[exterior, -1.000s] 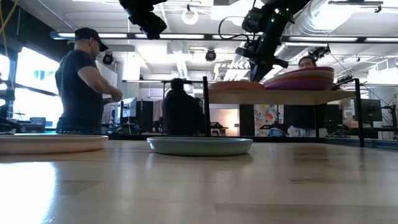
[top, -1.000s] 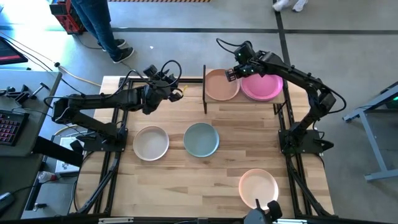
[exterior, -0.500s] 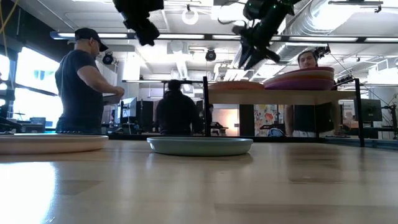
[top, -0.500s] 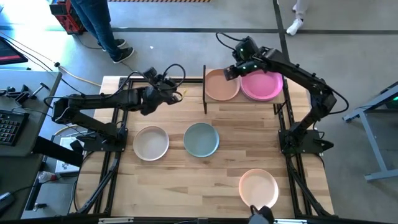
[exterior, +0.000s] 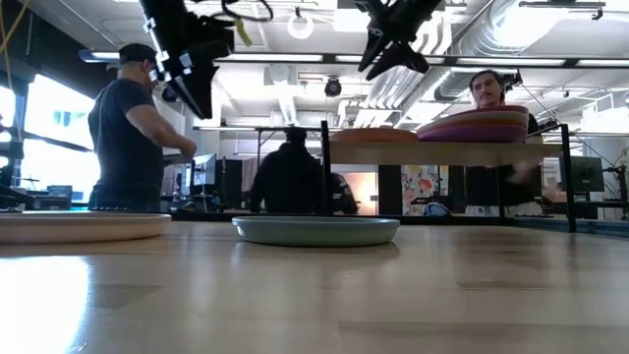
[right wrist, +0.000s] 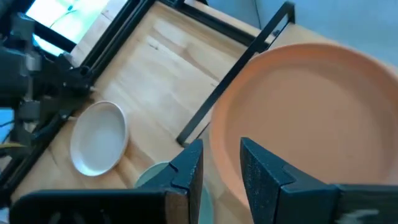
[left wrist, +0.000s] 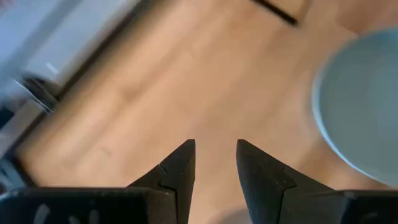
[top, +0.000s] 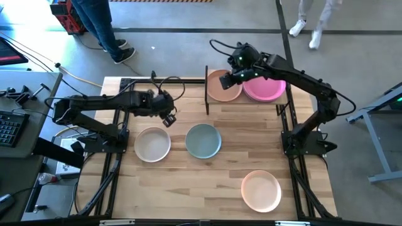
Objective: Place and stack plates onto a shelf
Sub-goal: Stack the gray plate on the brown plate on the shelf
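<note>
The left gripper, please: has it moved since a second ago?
Yes. The left gripper has swung from near the shelf post toward the cream plate.

Four cameras are covering one table.
The high view is looking straight down on the whole table (top: 207,169); the low view is sitting at tabletop height, facing the room behind. Each wrist camera is peering closely past its own fingers. All four are sharing the grey-teal plate (top: 203,140) (exterior: 315,230) (left wrist: 364,112) (right wrist: 155,171).
</note>
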{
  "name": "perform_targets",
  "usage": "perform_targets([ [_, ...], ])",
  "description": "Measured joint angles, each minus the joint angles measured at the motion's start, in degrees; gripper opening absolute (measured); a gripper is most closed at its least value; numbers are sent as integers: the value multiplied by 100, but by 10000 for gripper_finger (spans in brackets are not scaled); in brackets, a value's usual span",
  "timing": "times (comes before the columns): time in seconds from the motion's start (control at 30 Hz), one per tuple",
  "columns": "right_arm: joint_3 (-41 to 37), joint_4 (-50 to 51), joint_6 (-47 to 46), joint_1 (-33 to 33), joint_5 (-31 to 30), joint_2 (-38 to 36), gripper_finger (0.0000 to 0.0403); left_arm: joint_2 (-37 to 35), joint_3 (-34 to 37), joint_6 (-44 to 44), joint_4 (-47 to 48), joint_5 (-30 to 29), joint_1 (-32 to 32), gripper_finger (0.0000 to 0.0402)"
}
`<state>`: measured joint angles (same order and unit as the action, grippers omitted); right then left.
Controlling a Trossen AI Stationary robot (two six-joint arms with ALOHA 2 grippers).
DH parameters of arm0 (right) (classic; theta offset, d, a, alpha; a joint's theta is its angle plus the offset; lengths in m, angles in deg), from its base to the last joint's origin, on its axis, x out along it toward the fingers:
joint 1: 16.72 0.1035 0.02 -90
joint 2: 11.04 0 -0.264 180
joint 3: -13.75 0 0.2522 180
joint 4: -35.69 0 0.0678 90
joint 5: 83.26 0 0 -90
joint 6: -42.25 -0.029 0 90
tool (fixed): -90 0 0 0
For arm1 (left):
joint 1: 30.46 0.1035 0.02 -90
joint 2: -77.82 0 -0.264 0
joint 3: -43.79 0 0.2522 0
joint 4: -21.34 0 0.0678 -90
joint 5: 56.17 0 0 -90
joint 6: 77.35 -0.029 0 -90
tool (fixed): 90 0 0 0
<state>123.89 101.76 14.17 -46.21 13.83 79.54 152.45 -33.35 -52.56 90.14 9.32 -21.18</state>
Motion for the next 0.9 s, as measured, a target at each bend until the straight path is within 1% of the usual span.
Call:
perform_targets([
  [0.17,0,-20,-430,256,-47,0,85,0,373,1006,119,807,-323,107],
  [0.27,0,-24,-592,427,-55,0,85,1,658,1610,88,1046,-639,107],
  [0.47,0,-24,-799,866,-54,0,85,2,1073,2492,85,1270,-1259,107],
  [0.63,-2,-24,-1066,1257,-67,0,85,2,1144,3151,27,1388,-1713,107],
  [0.8,0,-21,-1221,1651,-439,0,85,22,1146,3656,-141,1342,-2124,107],
  [0.9,-1,0,-1307,1843,-574,0,85,111,1146,3811,-301,1338,-2356,107],
])
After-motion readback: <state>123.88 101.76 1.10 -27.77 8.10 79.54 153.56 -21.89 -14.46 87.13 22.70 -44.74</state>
